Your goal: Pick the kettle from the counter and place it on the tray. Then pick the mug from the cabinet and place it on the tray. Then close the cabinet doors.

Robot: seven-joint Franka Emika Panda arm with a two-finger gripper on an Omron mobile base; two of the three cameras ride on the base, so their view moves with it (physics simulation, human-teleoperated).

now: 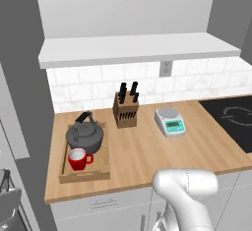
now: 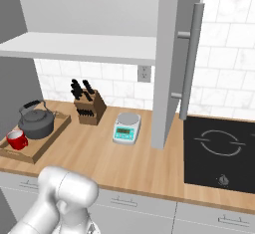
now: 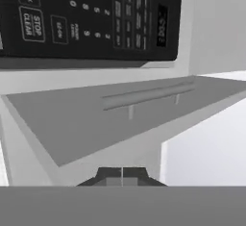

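Kettle [image 1: 84,135] and mug [image 1: 78,159] on the tray [image 1: 66,176] — side by side.

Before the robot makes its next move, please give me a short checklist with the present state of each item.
1. Kettle on the tray: ok.
2. Mug on the tray, upright: ok.
3. Jaws shut and holding nothing, gripper: ok.
4. Cabinet doors closed: not ok; the right cabinet door stands open over the counter.
5. Door's bar handle ahead of the gripper: ok.
6. Left cabinet door closed: cannot tell.
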